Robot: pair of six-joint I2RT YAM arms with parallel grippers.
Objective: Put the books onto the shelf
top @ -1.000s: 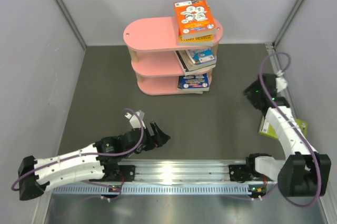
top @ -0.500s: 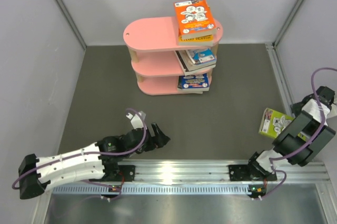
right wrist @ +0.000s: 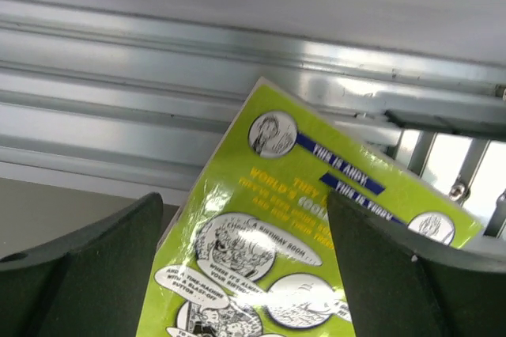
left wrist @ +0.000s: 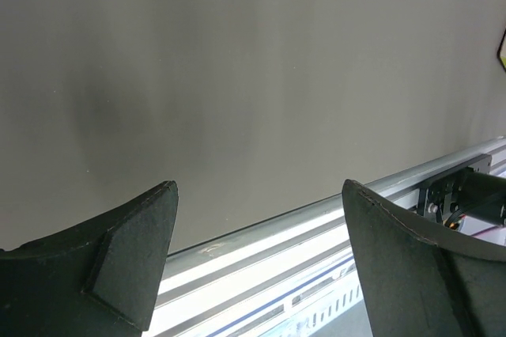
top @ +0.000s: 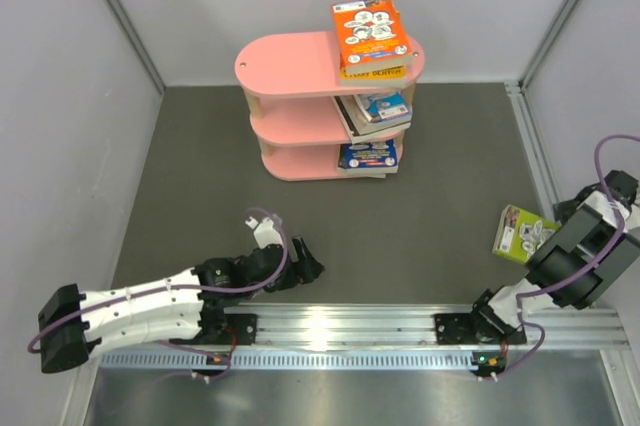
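Grey matting (top: 200,176) covers the table. Pink three-tier shelf (top: 290,64) stands at far centre, with books stacked at its right end on every tier and an orange book (top: 370,31) topmost. Lime book (top: 520,231) lies on the matting near the right wall, well apart from the shelf. Right gripper (right wrist: 245,202) is over it, fingers spread wide, its cover showing between them. Left gripper (left wrist: 258,188) sits low near the front rail (top: 330,326), fingers wide apart, holding nothing.

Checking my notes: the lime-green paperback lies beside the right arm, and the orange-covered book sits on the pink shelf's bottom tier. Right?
No: the top external view shows the orange-covered book on the top tier of the pink three-tier shelf. The lime-green paperback is beside the right arm.
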